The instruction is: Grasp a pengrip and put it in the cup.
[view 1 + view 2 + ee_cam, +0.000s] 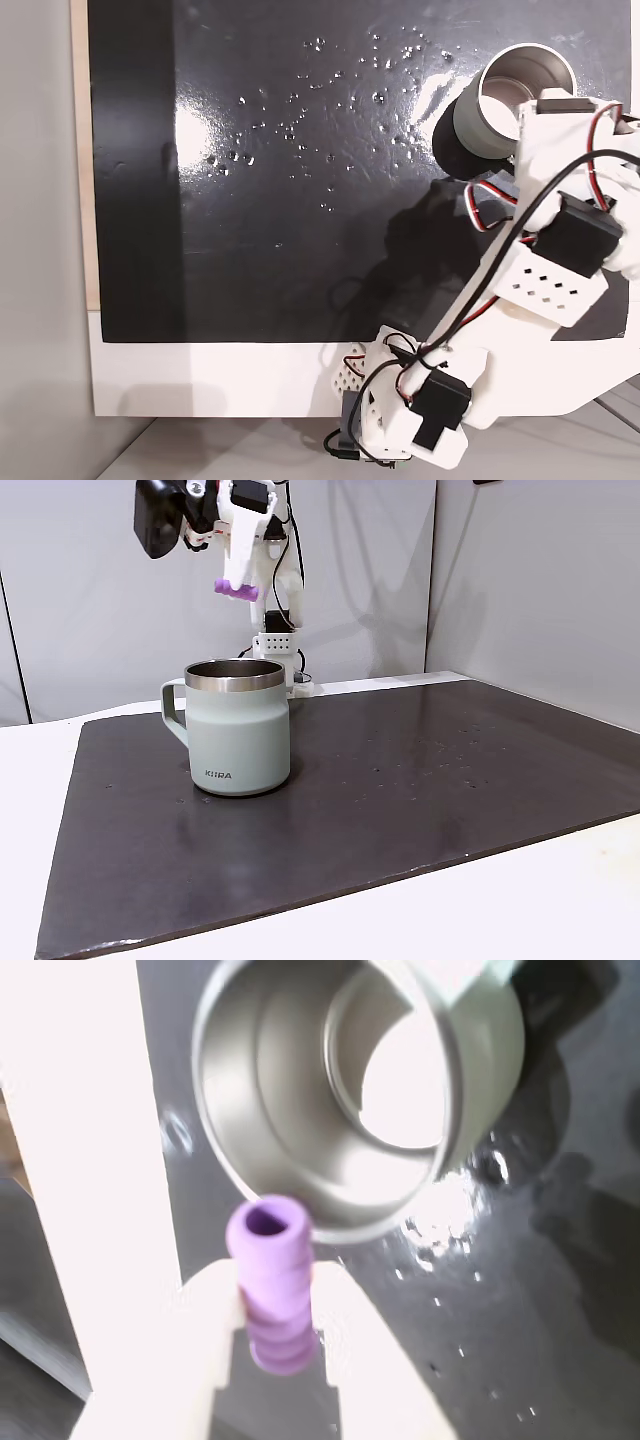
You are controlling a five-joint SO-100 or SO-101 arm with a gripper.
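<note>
Pengrip (272,1290), a ribbed light-purple hollow tube, sits clamped in the jaws above the cup (350,1110).

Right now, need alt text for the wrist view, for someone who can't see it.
A light-purple ribbed pengrip is pinched between the gripper's white fingers, its open end pointing up the picture toward a steel-lined cup seen from above. The cup stands on a dark glossy mat flecked with bright specks.

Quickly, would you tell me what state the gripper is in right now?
Gripper: closed on the purple pengrip, held in the air above the cup.
</note>
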